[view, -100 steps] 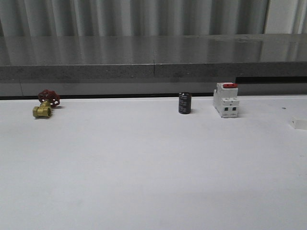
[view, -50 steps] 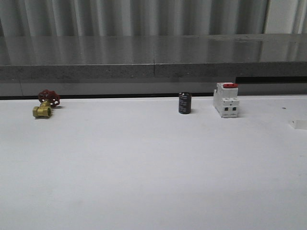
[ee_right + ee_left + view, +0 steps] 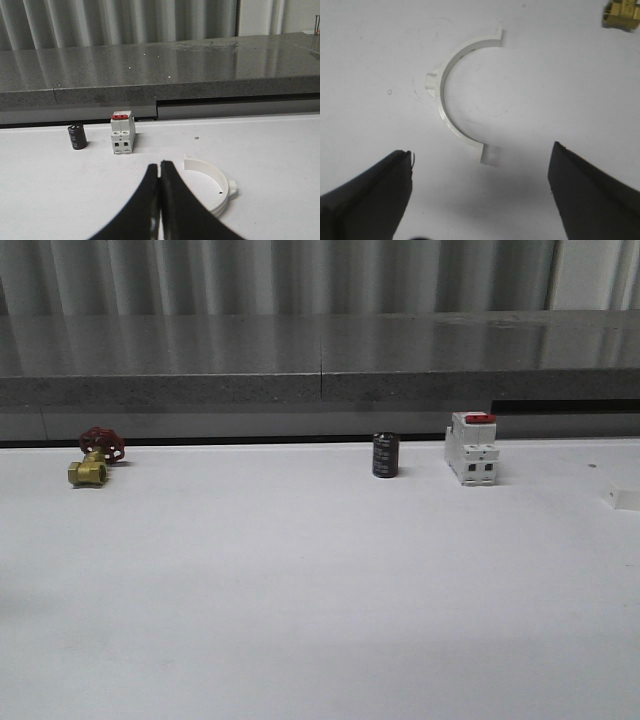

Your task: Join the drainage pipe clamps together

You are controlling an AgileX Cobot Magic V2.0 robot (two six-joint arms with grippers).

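Two clamp halves are lying flat on the white table point(image 3: 320, 590), apart from each other, one under each wrist camera.

Left half-ring point(image 3: 451, 102): sitting just ahead of the left gripper point(image 3: 480, 175), roughly centred between its two dark fingers point(image 3: 375, 192), which are standing wide apart and holding nothing. The arc is opening toward one side of the pincer's midline, with its end tabs lining up along the reach direction (so its chord is running away from the gripper, not across the jaws). A brass valve point(image 3: 621, 12) is sitting well beyond it, off to one side.

Right half-ring point(image 3: 212, 186): lying just beside the right gripper point(image 3: 160, 172), off to one side of the tips rather than between them. That pincer's fingers are pressing together, gripping nothing.

Judgement: the left arm is looking better placed for the first pick.

The front view is showing the breaker point(image 3: 471, 447), the black cylinder point(image 3: 385, 455) and the valve along the far edge; the wrist views are giving the clamp halves.
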